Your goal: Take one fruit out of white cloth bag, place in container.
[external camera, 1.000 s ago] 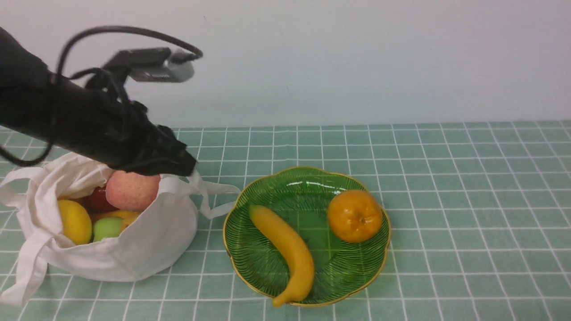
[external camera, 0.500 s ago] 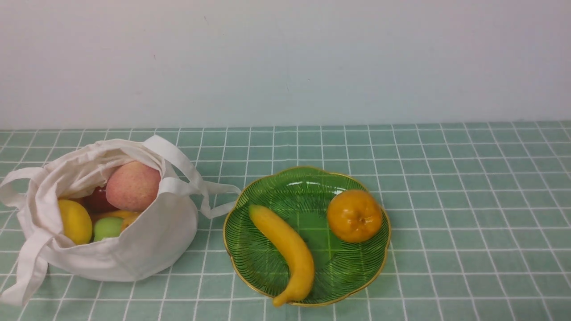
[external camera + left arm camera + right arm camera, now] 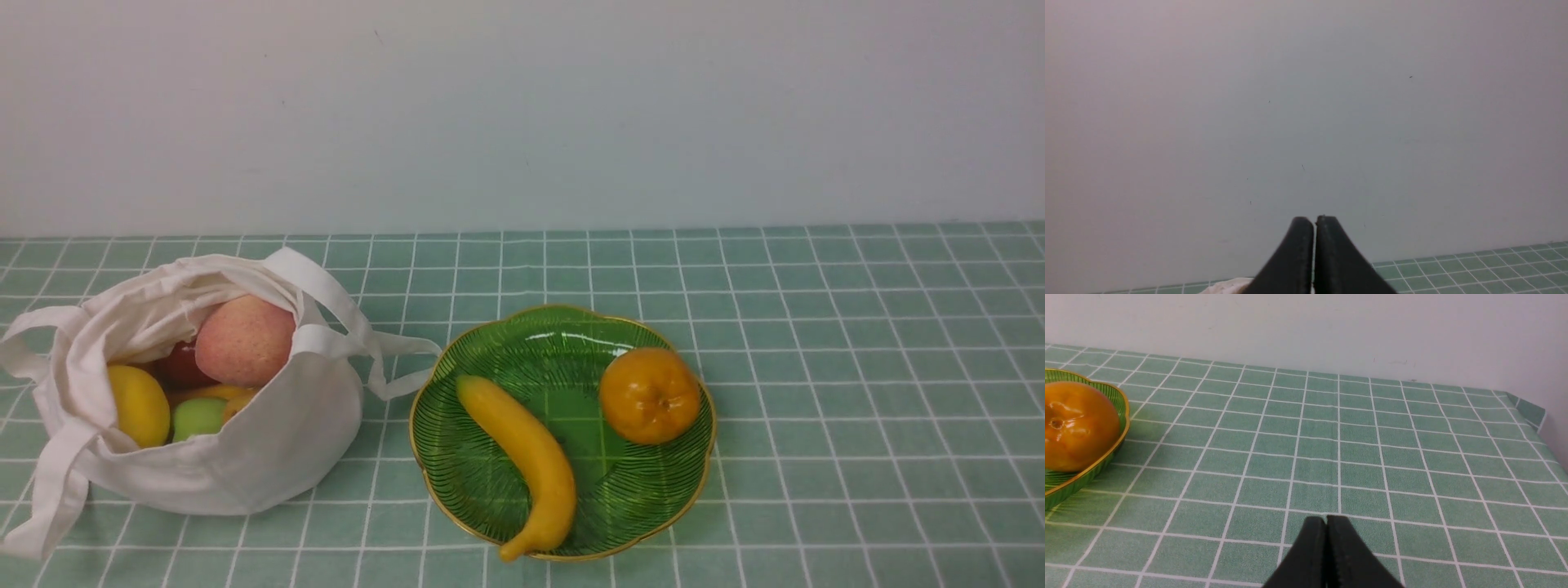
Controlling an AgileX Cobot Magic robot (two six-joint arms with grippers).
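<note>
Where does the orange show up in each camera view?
Front view: the orange sits in the green dish, toward its right, beside the banana.
Left wrist view: not in it.
Right wrist view: at the left edge, inside the dish.
Shared landmark: the dish's gold rim.

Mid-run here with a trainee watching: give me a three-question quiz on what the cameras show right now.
1. True or false: the banana lies inside the green dish.
2. Which fruit shares the dish with it? A) lemon B) orange C) apple
3. Fill in: the left gripper and right gripper both have their jaws ____.

Key:
1. True.
2. B, the orange; the pink apple sits in the white cloth bag.
3. Shut, holding nothing.
</note>
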